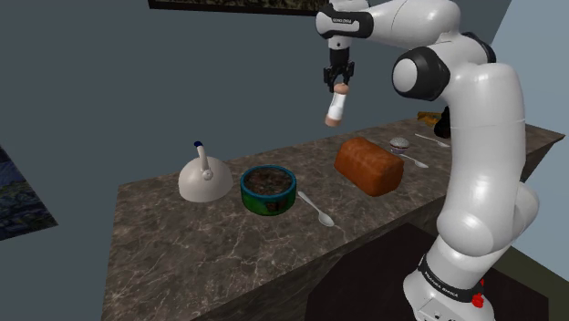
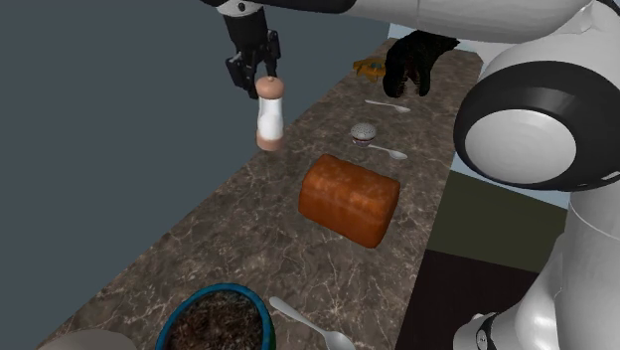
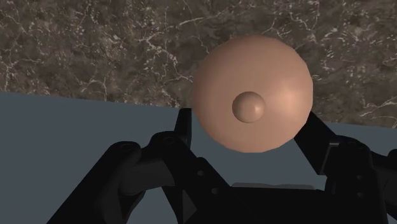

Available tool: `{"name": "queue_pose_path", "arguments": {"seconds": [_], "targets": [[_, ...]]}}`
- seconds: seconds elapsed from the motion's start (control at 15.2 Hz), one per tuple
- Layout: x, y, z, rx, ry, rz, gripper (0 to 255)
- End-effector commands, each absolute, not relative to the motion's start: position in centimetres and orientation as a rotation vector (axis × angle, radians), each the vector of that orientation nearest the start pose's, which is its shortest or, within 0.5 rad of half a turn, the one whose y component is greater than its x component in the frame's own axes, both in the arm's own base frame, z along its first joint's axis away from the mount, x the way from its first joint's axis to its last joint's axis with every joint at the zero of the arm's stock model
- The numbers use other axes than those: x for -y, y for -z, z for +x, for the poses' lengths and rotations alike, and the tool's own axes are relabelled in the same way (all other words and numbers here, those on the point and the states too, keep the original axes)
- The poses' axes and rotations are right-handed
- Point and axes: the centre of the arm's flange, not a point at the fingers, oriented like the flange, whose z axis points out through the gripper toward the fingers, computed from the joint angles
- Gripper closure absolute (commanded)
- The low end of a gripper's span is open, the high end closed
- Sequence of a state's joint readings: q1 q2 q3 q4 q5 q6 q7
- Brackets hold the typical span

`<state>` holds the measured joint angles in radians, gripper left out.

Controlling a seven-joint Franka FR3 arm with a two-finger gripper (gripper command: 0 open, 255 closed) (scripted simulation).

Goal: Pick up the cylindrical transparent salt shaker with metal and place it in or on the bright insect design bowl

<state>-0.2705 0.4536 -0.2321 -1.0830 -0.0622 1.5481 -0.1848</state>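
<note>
The hand (image 1: 338, 82) pinches the salt shaker (image 1: 336, 110) by its pinkish cap, high over the counter (image 1: 182, 246) beyond the bread loaf (image 1: 368, 165). The bowl (image 1: 268, 189) sits near the loaf.

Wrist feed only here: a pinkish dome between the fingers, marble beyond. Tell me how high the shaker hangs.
Observer: The salt shaker hangs tilted from the gripper, well clear above the counter.
Operator: Now give me the bowl's position.
Observer: In the shoulder view the bowl stands on the counter left of a brown bread loaf, below and left of the shaker.
Operator: Name what flanks it.
Observer: A white kettle stands on the shoulder view's left of it; a spoon lies on its right.
</note>
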Motion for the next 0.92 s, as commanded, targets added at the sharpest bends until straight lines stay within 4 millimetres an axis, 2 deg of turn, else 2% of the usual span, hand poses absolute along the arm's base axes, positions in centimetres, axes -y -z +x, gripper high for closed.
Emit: {"name": "queue_pose_path", "arguments": {"seconds": [0.0,0.13,0.86], "targets": [[29.8,-58.8,61.1,-0.487,-0.054,-3.266,255],[29.8,-59.6,61.1,-0.487,-0.054,-3.266,255],[15.5,-61.8,60.0,-0.487,-0.054,-3.266,255]]}}
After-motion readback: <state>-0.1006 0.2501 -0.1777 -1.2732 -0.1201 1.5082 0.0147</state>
